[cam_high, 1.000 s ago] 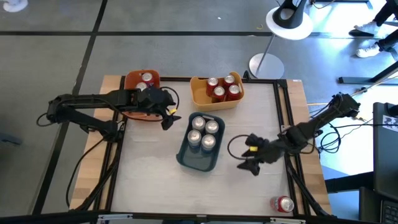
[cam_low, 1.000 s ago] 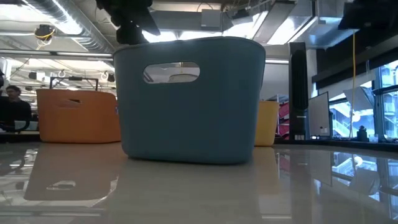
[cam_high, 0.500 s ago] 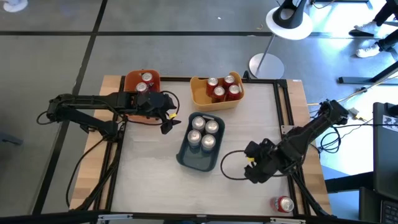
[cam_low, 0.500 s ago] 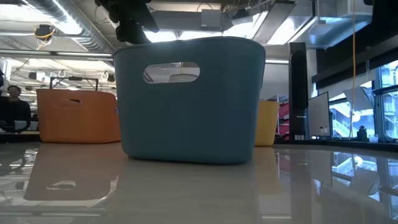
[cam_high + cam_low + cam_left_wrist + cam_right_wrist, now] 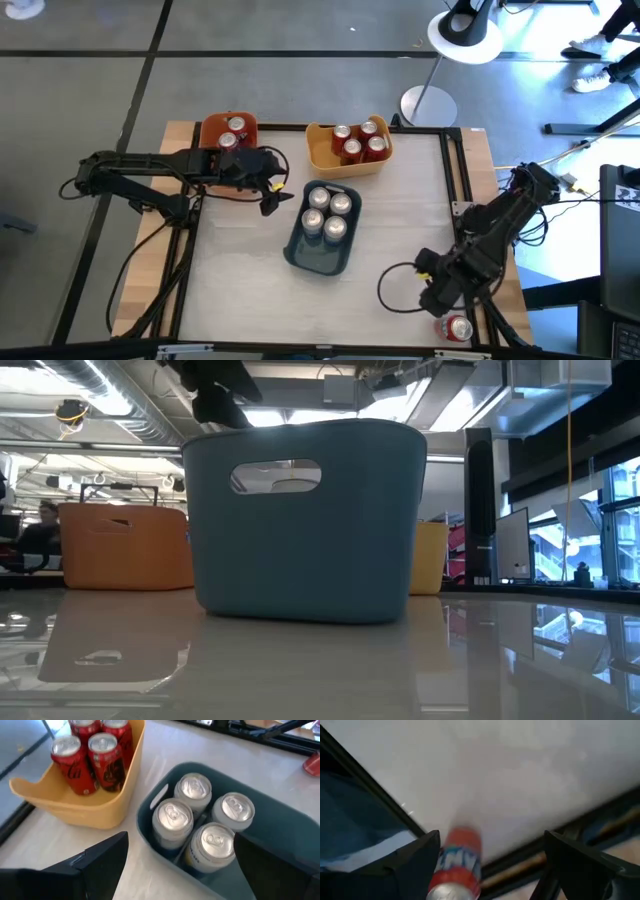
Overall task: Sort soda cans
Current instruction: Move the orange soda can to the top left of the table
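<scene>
A red soda can [image 5: 455, 327] stands upright at the table's near right corner, beside the dark frame rail. My right gripper [image 5: 432, 298] hangs open just above and to the left of it, pointing down. In the right wrist view the can [image 5: 460, 865] shows close to one finger, untouched. Several silver cans [image 5: 200, 820] stand in the blue-grey bin [image 5: 318, 258]. Red cans [image 5: 358, 140] stand in the yellow bin [image 5: 318, 155], and two cans [image 5: 232, 132] in the orange bin [image 5: 210, 130]. My left gripper [image 5: 272, 196] hovers open at the blue-grey bin's far left.
The three bins stand close together at the table's middle and far side. Bare white tabletop [image 5: 240, 270] lies near left and between the blue-grey bin and my right arm. Dark frame rails [image 5: 470, 230] run along the table's edges. In the low view the blue-grey bin [image 5: 305, 520] fills the middle.
My right gripper has swung from the table's middle right toward the near right corner and tipped over until it points down above the standing red can. It has stayed open. The cans and bins have not moved.
</scene>
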`<state>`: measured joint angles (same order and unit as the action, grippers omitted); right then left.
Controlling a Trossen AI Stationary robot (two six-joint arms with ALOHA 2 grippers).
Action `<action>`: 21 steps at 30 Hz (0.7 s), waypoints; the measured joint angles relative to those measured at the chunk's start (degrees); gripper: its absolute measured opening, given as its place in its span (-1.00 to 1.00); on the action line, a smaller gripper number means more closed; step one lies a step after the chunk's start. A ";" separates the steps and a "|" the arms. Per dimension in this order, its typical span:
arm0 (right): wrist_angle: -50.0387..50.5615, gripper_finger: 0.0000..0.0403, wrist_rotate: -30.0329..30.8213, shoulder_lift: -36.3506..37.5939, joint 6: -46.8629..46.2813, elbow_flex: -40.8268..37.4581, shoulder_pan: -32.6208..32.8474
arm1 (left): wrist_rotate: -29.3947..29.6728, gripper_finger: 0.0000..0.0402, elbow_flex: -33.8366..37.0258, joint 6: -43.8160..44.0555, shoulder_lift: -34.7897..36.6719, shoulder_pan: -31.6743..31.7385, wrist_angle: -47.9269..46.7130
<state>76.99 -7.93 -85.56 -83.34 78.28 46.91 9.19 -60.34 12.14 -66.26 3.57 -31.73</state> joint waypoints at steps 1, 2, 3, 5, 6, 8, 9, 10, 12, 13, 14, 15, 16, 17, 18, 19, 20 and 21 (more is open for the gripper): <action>-0.46 0.75 -1.50 0.00 -2.09 0.00 0.69 | 0.00 0.74 -0.01 -0.60 0.00 0.00 0.24; -1.15 0.75 -2.46 0.02 -4.27 0.00 1.56 | 0.00 0.74 -0.01 -0.70 0.00 0.00 0.15; -1.79 0.75 -2.81 -0.03 -6.21 0.00 2.53 | 0.00 0.74 -0.01 -0.68 0.00 0.00 0.22; -3.53 0.75 -3.51 -0.48 -9.38 -0.33 4.43 | 0.00 0.74 -0.01 -0.64 0.00 0.00 0.24; -4.29 0.75 -4.52 -0.74 -10.58 -0.75 5.46 | 0.00 0.74 -0.01 -0.64 0.00 0.00 0.28; -6.08 0.75 -7.96 -1.41 -12.50 -1.88 7.21 | 0.00 0.74 -0.01 -0.62 0.00 0.00 0.28; -7.44 0.75 -9.11 -1.71 -13.71 -2.40 7.85 | 0.00 0.74 -0.01 -0.61 0.00 0.00 0.30; -8.62 0.75 -9.68 -1.91 -14.64 -2.85 8.49 | 0.00 0.74 -0.01 -0.62 0.00 0.00 0.33; -10.47 0.75 -9.64 -2.18 -16.99 -3.91 9.84 | 0.00 0.74 -0.01 -0.62 0.00 0.00 0.70; -11.29 0.75 -9.67 -2.36 -17.72 -4.38 10.22 | 0.00 0.74 -0.01 -0.62 0.00 0.00 0.76; -11.77 0.75 -9.67 -2.54 -18.34 -4.79 10.35 | 0.00 0.74 -0.01 -0.62 0.00 0.00 0.71; -12.28 0.75 -9.68 -2.58 -18.74 -5.31 10.69 | 0.00 0.74 -0.01 -0.61 0.00 0.00 0.70; -13.36 0.75 -9.62 -2.58 -19.26 -5.88 11.00 | 0.00 0.74 -0.01 -0.61 0.00 0.00 0.70; -15.09 0.75 -9.73 -2.58 -19.80 -6.32 11.14 | 0.00 0.74 -0.01 -0.61 0.00 0.00 0.70; -16.53 0.75 -9.89 -2.58 -20.00 -6.63 11.28 | 0.00 0.74 -0.01 -0.61 0.00 0.00 0.70; -17.22 0.75 -10.20 -2.58 -20.11 -6.82 11.26 | 0.00 0.74 -0.01 -0.61 0.00 0.00 0.68; -17.20 0.75 -10.31 -2.58 -20.14 -6.82 11.27 | 0.00 0.74 -0.01 -0.61 0.00 0.00 0.68; -17.25 0.75 -10.35 -2.58 -20.16 -6.84 11.29 | 0.00 0.74 -0.01 -0.61 0.00 0.00 0.68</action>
<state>59.75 -18.29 -88.14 -103.50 71.44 58.19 9.19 -60.36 11.53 -66.26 3.57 -31.05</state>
